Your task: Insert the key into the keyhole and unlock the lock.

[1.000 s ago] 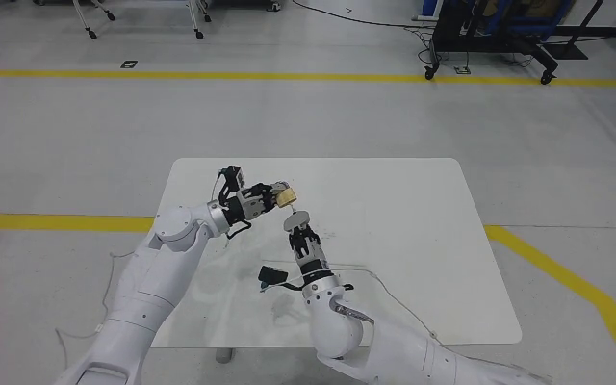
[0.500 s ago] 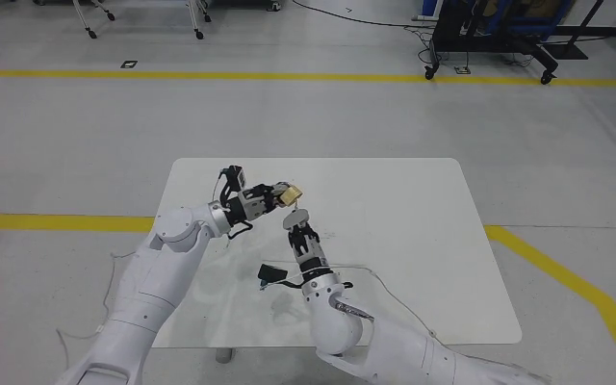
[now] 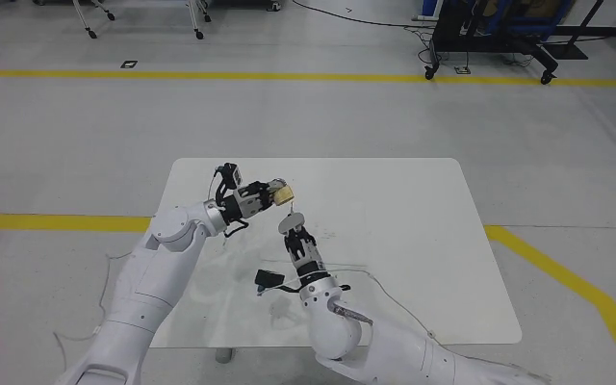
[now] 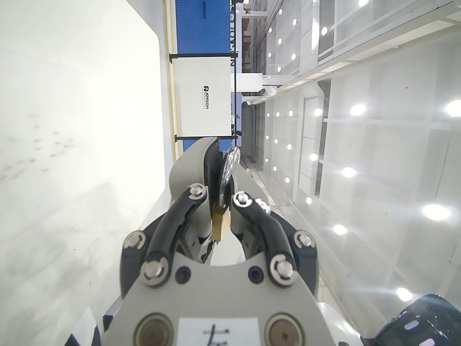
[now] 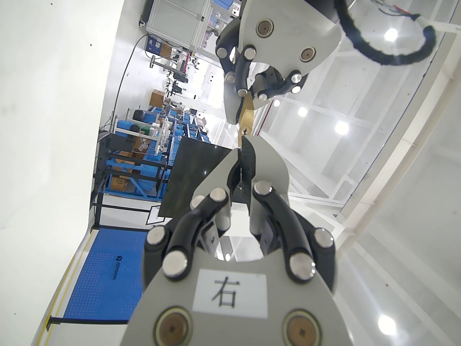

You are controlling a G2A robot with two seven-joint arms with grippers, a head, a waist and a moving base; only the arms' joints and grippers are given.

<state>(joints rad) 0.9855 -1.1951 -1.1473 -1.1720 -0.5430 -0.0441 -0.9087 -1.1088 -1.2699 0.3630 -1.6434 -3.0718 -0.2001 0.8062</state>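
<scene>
My left gripper (image 3: 276, 195) is shut on a small brass padlock (image 3: 284, 194), held above the white table (image 3: 404, 221). In the left wrist view the brass body (image 4: 220, 223) sits between the fingers, with the silver shackle (image 4: 229, 167) beyond it. The right wrist view has the padlock (image 5: 247, 115) with its keyhole end facing my right gripper (image 5: 242, 147). That gripper is shut on the key (image 5: 239, 142), of which just a thin tip shows, right below the keyhole. From above, the right gripper (image 3: 290, 223) stands just in front of the lock.
A thin cable (image 3: 371, 274) trails over the table near the right arm. The table's right half is bare, with its edge (image 3: 486, 260) far from both grippers. Yellow floor lines run beyond the table.
Both grippers have shifted slightly to the left, the padlock and the key staying close together. Neither grip has changed.
</scene>
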